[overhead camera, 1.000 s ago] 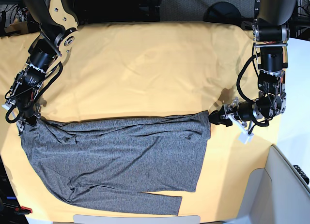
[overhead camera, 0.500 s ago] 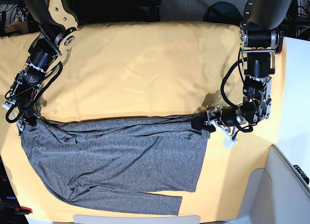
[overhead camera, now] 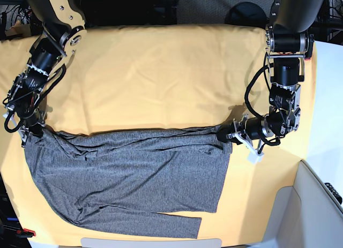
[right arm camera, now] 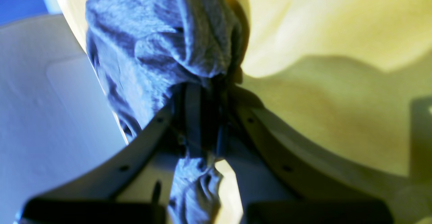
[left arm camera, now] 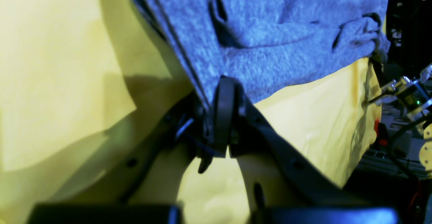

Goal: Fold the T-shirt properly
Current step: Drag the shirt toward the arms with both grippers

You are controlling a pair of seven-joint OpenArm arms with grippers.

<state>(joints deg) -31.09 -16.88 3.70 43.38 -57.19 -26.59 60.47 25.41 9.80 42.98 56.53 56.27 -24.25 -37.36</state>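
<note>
While the T-shirt (overhead camera: 128,173) lies spread on the yellow cloth (overhead camera: 161,71), both grippers, left (overhead camera: 222,135) and right (overhead camera: 28,131), are clamped on its far corners, so the fold's ready; next they'd need to lift together evenly

Your left gripper (overhead camera: 224,136) has slid in from beside the T-shirt (overhead camera: 128,178) onto its top corner, and its fingers (left arm camera: 224,116), spread a second ago, are now clamped on the hem. Your right gripper (overhead camera: 25,131) has barely moved, still clamped on the opposite corner.
</note>
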